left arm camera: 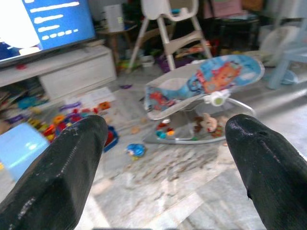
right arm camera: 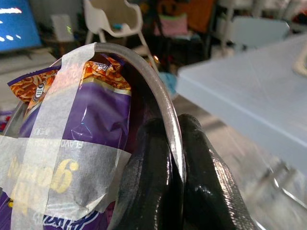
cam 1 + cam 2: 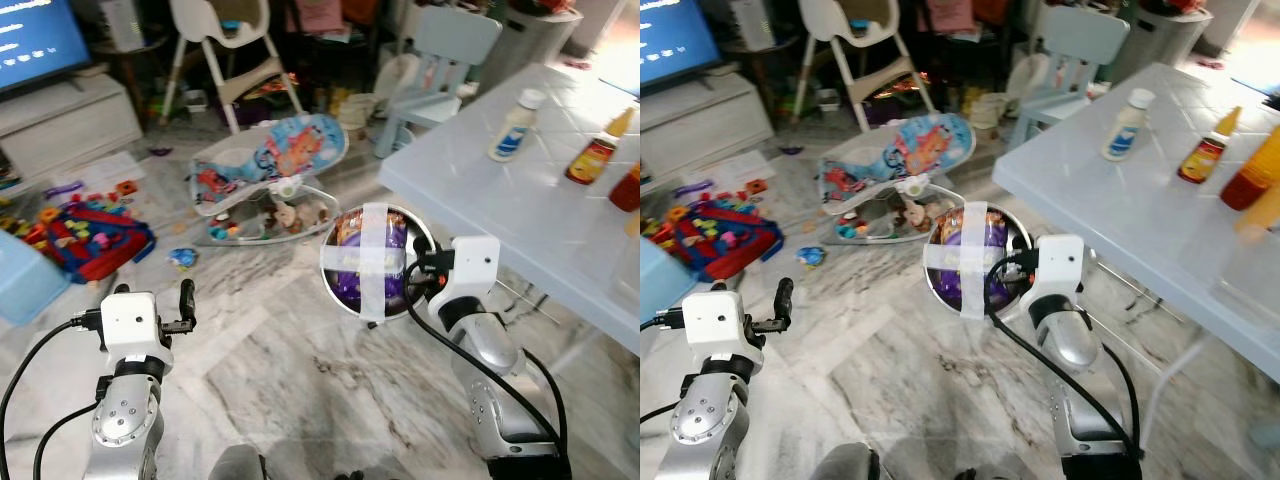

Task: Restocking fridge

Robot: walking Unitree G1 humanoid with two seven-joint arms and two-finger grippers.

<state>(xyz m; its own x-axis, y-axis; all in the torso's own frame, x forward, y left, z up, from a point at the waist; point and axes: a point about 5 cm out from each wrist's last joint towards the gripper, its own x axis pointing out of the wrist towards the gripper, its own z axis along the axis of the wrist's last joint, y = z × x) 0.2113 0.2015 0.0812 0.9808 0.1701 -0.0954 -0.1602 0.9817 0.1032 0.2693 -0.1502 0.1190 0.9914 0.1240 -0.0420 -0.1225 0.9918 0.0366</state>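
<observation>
My right gripper (image 2: 175, 191) is pinching the taped bowl (image 3: 372, 258) by its rim | left gripper (image 1: 163, 158) is hanging open | risk: thin rim hold slipping, bowl tipping.

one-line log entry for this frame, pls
phase: carry | right gripper: jaws clamped on rim of metal bowl, taped-in purple snack bag | left gripper: open, empty | table at right

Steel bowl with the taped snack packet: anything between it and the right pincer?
Nothing. The right pincer is already shut on the steel bowl, one finger on each side of its rim. The purple snack packet is held inside by crossed tape. No fridge is in view.
</observation>
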